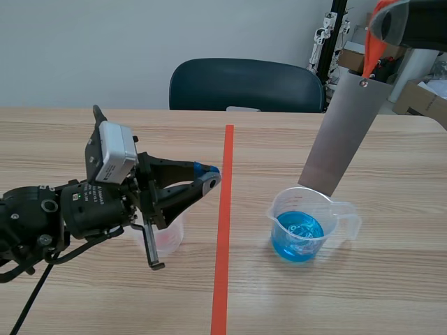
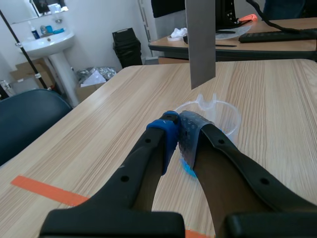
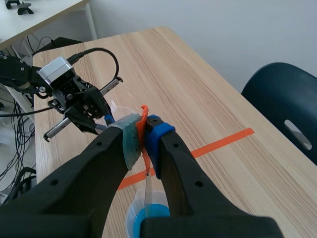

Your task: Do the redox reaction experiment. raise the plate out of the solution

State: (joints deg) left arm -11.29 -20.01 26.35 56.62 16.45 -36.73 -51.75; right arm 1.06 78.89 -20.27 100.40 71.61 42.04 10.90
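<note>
A long grey metal plate (image 1: 342,136) hangs tilted over a clear beaker (image 1: 311,213) holding blue solution (image 1: 297,237). The plate's lower edge is up at the beaker's rim, clear of the liquid. My right gripper (image 1: 380,31), raised at the far right, is shut on an orange tag (image 1: 372,52) fixed to the plate's top. In the right wrist view, the orange tag (image 3: 144,116) is pinched in the right gripper (image 3: 143,131), and the plate (image 3: 148,193) hangs edge-on over the beaker (image 3: 136,218). My left gripper (image 1: 209,174) is shut on nothing, left of the tape line; ahead of it (image 2: 178,124) are the plate (image 2: 200,39) and beaker (image 2: 225,116).
An orange tape line (image 1: 223,230) runs down the table's middle. A small clear cup (image 1: 170,236) stands under my left arm. A dark chair (image 1: 244,84) sits behind the table's far edge, and cardboard boxes (image 1: 419,98) stand beyond the right corner.
</note>
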